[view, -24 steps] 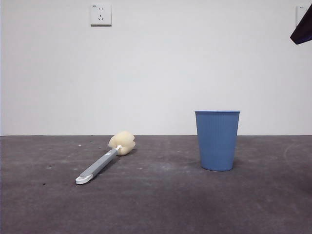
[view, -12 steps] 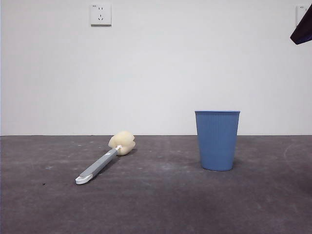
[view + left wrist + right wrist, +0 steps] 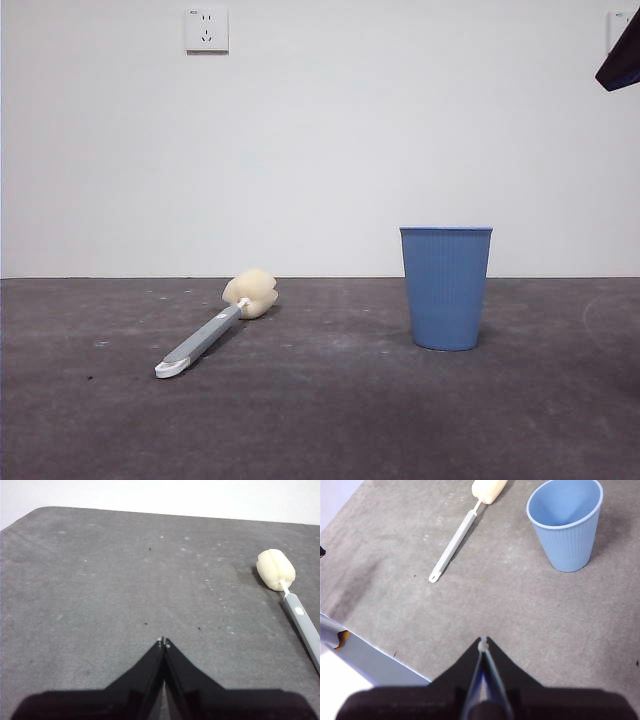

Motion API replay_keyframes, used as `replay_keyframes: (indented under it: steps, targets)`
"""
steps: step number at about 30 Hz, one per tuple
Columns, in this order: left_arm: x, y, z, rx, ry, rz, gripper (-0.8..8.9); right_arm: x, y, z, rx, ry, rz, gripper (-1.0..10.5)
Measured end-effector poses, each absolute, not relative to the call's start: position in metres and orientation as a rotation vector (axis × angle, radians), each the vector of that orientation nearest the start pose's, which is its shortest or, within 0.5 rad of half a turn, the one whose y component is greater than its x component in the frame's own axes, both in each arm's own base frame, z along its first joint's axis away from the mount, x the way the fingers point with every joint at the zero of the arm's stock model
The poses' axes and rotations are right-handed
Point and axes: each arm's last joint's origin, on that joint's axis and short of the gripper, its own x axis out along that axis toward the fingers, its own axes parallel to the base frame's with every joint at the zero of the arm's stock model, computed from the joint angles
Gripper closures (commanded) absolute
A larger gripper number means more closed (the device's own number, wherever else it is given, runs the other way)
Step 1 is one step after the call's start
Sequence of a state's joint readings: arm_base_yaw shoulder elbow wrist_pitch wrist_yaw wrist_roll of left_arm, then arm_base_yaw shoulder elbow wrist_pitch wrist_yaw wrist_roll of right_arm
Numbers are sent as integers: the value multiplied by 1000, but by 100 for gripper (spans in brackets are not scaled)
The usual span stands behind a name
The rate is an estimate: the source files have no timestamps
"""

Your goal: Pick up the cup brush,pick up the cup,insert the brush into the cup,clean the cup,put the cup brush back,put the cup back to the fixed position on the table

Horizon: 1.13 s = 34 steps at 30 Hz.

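On the dark desk (image 3: 330, 420) the cup brush (image 3: 215, 335) lies flat at lower left of the front view, the blue cup (image 3: 446, 288) stands upright at right, well apart, while the left hand (image 3: 164, 642) and right hand (image 3: 483, 642) are clenched, empty.

— What sort of place is this?
— A plain test room or lab, I'd say: a bare white wall (image 3: 330, 150) with two wall sockets (image 3: 206, 30), and a dark grey scuffed tabletop (image 3: 330, 420).
— Anything homely?
— Only a cup brush (image 3: 215, 330) and a blue cup (image 3: 446, 288), well apart.
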State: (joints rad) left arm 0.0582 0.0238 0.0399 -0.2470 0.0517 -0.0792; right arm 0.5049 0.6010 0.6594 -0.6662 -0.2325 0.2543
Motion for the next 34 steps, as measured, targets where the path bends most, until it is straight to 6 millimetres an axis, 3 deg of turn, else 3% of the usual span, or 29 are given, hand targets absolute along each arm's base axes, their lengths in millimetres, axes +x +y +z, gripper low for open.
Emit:
replay_keyframes:
  steps: [7,10,18,27,32,34]
  targets:
    - [94,4,152,-91,230,16,815,98,46,282,78,509,433,946]
    - [94,4,152,-92,230,15,815,96,33,277,104,396,340,946]
    - [94,4,152,-92,230,15,815,93,13,225,91,232,174,946]
    - [94,4,152,-92,230,15,815,92,8,171,62,237,129,946]
    - [94,4,152,-92,230,15,815,92,8,152,67,257,128,946]
    - [94,4,152,-92,230,15,815,93,8,154,71,238,127,946]
